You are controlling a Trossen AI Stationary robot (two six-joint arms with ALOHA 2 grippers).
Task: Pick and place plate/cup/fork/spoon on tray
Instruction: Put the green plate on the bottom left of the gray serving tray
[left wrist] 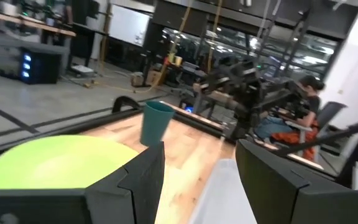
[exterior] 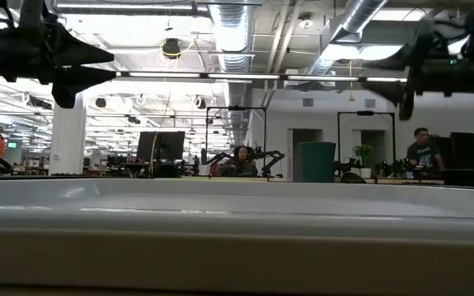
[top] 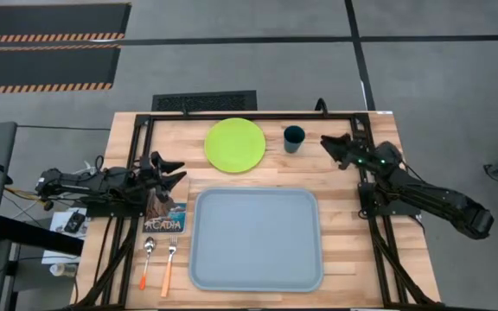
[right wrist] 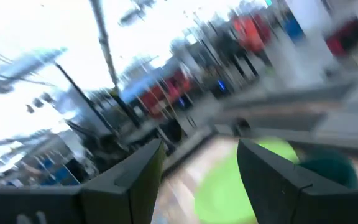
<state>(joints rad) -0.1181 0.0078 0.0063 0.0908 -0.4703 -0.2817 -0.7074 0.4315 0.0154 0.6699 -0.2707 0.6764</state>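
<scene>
Beyond the right pincer (top: 325,141), parted and empty, the cup (top: 293,138) stands just beside the plate (top: 234,144).

Even, bright overhead light falls on the wooden surface (top: 344,259) — shadows under the arms are short and soft. At table height, ceiling strip lights (exterior: 220,76) glare white, and the near tray (exterior: 237,205) rim is a pale, unfocused band. The right wrist view is heavily motion-smeared — the plate (right wrist: 241,180) only a green blur.
</scene>
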